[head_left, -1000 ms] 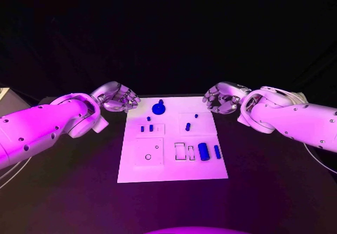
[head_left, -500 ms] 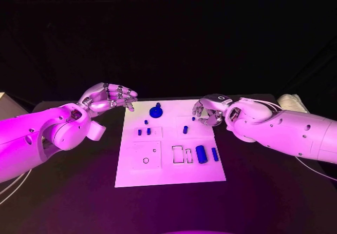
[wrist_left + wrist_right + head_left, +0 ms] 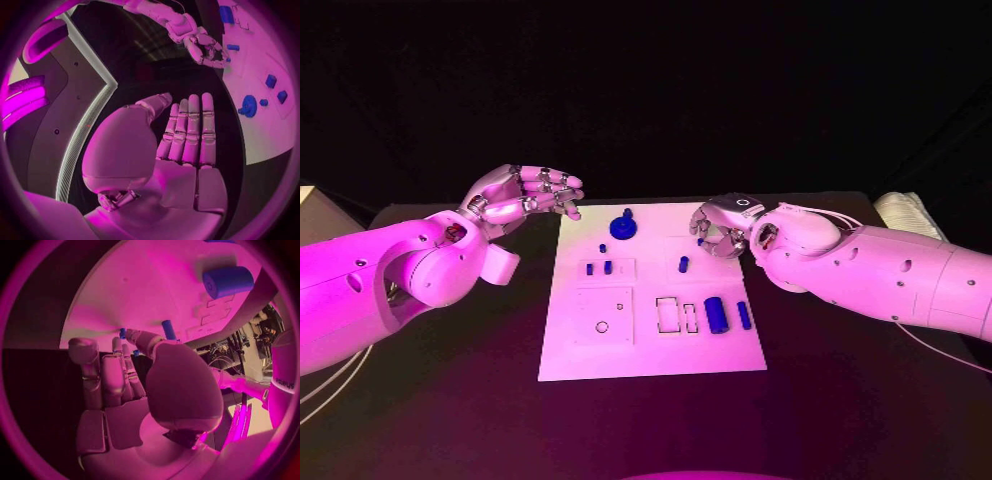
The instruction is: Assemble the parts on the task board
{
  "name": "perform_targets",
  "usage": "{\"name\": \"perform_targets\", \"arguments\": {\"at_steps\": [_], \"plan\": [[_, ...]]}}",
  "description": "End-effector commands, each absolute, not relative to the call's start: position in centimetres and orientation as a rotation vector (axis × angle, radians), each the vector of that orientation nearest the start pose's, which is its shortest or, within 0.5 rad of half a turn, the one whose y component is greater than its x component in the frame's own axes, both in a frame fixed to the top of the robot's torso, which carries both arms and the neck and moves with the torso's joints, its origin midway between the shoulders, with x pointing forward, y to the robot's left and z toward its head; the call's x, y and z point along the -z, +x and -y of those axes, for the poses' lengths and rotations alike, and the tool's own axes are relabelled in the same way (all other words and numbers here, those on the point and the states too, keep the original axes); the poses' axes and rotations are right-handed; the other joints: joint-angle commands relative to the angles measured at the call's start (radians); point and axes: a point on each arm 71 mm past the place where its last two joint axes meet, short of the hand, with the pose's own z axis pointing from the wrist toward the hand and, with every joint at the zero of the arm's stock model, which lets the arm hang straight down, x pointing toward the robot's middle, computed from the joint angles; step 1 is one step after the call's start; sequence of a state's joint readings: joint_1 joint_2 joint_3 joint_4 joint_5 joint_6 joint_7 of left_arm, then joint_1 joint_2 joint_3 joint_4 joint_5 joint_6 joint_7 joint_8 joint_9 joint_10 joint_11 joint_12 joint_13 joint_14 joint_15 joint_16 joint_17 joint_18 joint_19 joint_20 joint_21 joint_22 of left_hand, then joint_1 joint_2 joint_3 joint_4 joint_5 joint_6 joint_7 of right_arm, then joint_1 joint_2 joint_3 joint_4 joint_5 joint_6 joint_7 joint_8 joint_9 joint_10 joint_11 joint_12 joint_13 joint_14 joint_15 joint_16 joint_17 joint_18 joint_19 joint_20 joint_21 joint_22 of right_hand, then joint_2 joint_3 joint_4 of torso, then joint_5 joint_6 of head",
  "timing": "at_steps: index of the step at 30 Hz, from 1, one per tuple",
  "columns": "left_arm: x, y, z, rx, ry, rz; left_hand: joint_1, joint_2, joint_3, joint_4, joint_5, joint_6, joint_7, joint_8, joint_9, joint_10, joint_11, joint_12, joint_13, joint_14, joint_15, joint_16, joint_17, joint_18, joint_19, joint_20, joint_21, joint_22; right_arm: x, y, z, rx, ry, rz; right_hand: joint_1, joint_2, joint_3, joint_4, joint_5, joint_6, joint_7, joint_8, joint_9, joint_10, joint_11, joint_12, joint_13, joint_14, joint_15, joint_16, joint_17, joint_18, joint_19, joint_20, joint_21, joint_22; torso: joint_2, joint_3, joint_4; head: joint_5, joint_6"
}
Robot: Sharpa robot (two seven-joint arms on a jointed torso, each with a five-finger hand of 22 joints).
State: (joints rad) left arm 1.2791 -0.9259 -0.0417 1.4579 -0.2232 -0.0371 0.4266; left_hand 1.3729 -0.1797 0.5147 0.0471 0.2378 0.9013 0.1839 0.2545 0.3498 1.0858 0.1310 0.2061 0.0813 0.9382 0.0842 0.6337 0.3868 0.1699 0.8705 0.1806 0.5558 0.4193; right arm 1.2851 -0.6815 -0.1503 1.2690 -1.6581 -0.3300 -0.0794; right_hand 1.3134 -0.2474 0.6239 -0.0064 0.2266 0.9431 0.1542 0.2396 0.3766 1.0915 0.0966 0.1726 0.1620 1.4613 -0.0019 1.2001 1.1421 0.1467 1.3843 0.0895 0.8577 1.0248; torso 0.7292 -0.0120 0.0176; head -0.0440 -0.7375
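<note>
The white task board (image 3: 653, 345) lies mid-table. On it are a blue round knobbed part (image 3: 623, 227), a small peg (image 3: 603, 247), two small blocks (image 3: 599, 268), a short peg (image 3: 684, 264), a thick cylinder (image 3: 717, 314) and a slim bar (image 3: 744, 315). My left hand (image 3: 528, 195) hangs above the table just off the board's far left corner; its fingers (image 3: 187, 130) are partly curled and hold nothing. My right hand (image 3: 723, 225) hovers over the board's far right part, empty, with its thumb (image 3: 145, 340) close to the short peg (image 3: 167, 329). The cylinder (image 3: 228, 281) lies nearer to me.
Two rectangular slots (image 3: 678, 314) and a round hole (image 3: 602, 327) sit in the board's near half. A pale box (image 3: 309, 205) stands at the table's left edge. At the far right lies a white bundle (image 3: 904, 211).
The camera has shifted. My right hand has come in from beside the board to over its far right part. My left hand has risen and turned.
</note>
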Motion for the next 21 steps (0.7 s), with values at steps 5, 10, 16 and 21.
{"name": "perform_targets", "arguments": {"at_steps": [5, 10, 16, 21], "plan": [[13.64, 50.15, -25.20, 1.664, -0.761, -1.476, 0.005, -0.007, -0.004, 0.005, -0.001, 0.001, 0.003, -0.008, 0.000, -0.001, 0.004, -0.010, -0.002, 0.006, 0.001, -0.011, 0.001, 0.010, 0.007, 0.003, -0.009, -0.005, 19.09, 53.41, 18.80, -0.376, -0.421, -1.577, -0.013, 0.005, 0.001, 0.010, -0.004, 0.006, 0.006, -0.003, -0.002, -0.004, -0.001, -0.009, -0.007, 0.031, 0.005, 0.007, 0.003, -0.017, 0.002, 0.008, 0.002, 0.002, 0.000, 0.0001, -0.0019, 0.004, -0.003], [13.69, 50.14, -25.21, 1.660, -0.764, -1.482, 0.006, -0.006, -0.005, 0.004, -0.001, -0.001, 0.005, -0.009, 0.000, -0.004, 0.006, -0.013, -0.003, 0.006, 0.002, -0.013, 0.002, 0.010, 0.007, 0.003, -0.012, -0.006, 19.39, 53.49, 18.71, -0.366, -0.432, -1.603, -0.007, 0.014, 0.007, 0.007, -0.007, 0.027, 0.000, 0.004, 0.001, 0.014, -0.006, -0.008, -0.013, 0.030, 0.003, 0.011, 0.003, -0.016, 0.002, 0.007, 0.003, 0.005, 0.000, 0.0006, -0.0022, 0.006, -0.006], [13.73, 50.13, -25.23, 1.655, -0.766, -1.488, 0.007, -0.006, -0.005, 0.004, -0.001, -0.001, 0.006, -0.010, 0.000, -0.005, 0.006, -0.013, -0.003, 0.006, 0.002, -0.014, 0.002, 0.010, 0.007, 0.003, -0.013, -0.007, 19.69, 53.48, 18.65, -0.352, -0.448, -1.627, 0.000, 0.025, 0.009, -0.002, -0.012, 0.060, -0.012, 0.019, 0.007, 0.056, -0.019, 0.003, -0.014, 0.031, -0.007, 0.025, 0.013, -0.018, 0.005, 0.001, 0.021, 0.023, 0.000, 0.0000, -0.0021, 0.006, -0.012], [13.74, 50.12, -25.26, 1.652, -0.767, -1.492, 0.008, -0.005, -0.005, 0.004, 0.000, -0.001, 0.007, -0.010, 0.000, -0.006, 0.007, -0.015, -0.003, 0.005, 0.003, -0.016, 0.003, 0.010, 0.008, 0.004, -0.014, -0.008, 19.91, 53.40, 18.42, -0.352, -0.457, -1.637, 0.001, 0.028, 0.007, -0.005, -0.013, 0.073, -0.017, 0.026, 0.009, 0.071, -0.024, 0.006, -0.013, 0.034, -0.011, 0.035, 0.022, -0.019, 0.007, -0.002, 0.029, 0.031, 0.000, 0.0000, -0.0025, 0.008, -0.015]]}}
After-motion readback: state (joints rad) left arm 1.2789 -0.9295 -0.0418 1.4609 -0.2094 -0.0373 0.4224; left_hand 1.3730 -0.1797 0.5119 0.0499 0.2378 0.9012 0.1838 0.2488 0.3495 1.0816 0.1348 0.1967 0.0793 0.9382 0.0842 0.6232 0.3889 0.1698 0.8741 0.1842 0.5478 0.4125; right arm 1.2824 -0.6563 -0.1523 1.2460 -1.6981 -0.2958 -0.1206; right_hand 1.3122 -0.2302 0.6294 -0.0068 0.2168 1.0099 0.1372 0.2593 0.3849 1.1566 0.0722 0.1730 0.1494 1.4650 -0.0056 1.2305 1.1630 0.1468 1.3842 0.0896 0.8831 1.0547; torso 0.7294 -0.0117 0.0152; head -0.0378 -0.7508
